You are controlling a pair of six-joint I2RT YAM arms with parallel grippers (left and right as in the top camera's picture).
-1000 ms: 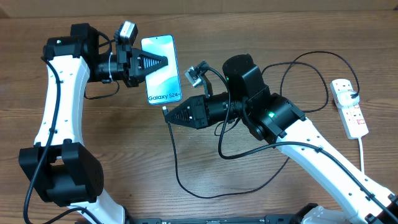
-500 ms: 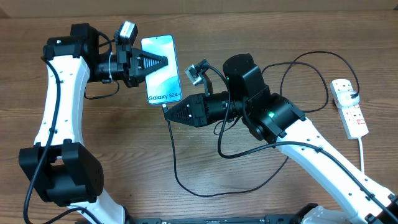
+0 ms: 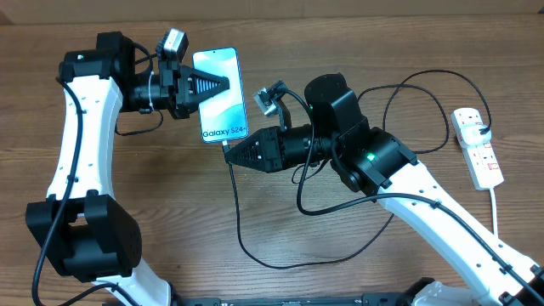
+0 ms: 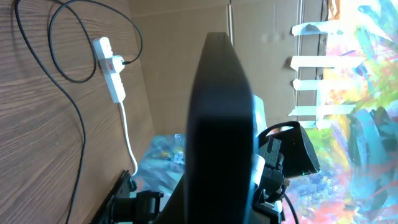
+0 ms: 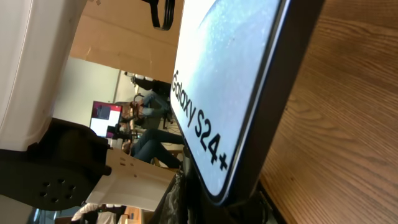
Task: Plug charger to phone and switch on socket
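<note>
We see the left gripper (image 3: 219, 83) reaching in from 9 o'clock with its jaws closed tight on the phone (image 3: 225, 115), which faces screen up and lit toward 11 o'clock of the table (image 3: 170, 212) as seen from overhead. At the phone's 6 o'clock end the right gripper (image 3: 229, 155) is pinched shut on the plug tip of the charger (image 3: 236, 204), the tip against the phone's edge, though we cannot tell whether it is seated. The cable loops away toward 5 o'clock, and the socket (image 3: 478, 146) lies well apart at 3 o'clock.
</note>
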